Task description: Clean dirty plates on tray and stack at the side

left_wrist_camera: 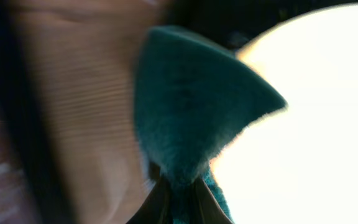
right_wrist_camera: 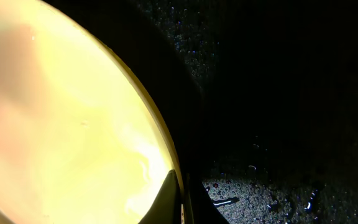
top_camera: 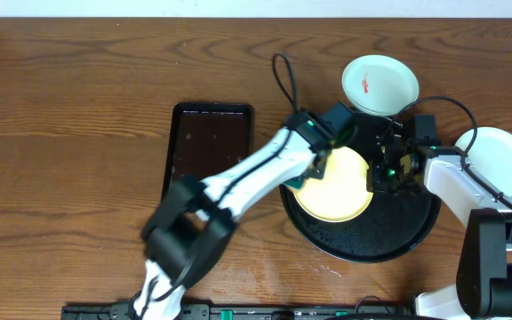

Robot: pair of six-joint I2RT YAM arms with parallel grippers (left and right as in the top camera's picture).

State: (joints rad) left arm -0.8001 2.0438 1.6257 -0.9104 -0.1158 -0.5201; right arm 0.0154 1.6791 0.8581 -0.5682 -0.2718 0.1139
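Observation:
The pale yellow plate (top_camera: 336, 184) lies on the round black tray (top_camera: 389, 238). My left gripper (top_camera: 302, 178) is shut on a teal cloth (left_wrist_camera: 191, 112) and moves it above the plate's left edge (left_wrist_camera: 303, 124). My right gripper (top_camera: 379, 174) is shut on the yellow plate's right rim (right_wrist_camera: 73, 124), one finger on top and one under it (right_wrist_camera: 180, 199). A mint-white plate with a red smear (top_camera: 380, 84) sits on the table behind the tray. Another mint-white plate (top_camera: 498, 160) sits to the tray's right.
A rectangular dark brown tray (top_camera: 210, 142) lies on the wooden table left of the black tray. The black tray's surface is wet with droplets (right_wrist_camera: 278, 186). Cables loop above the tray's far side (top_camera: 284, 80).

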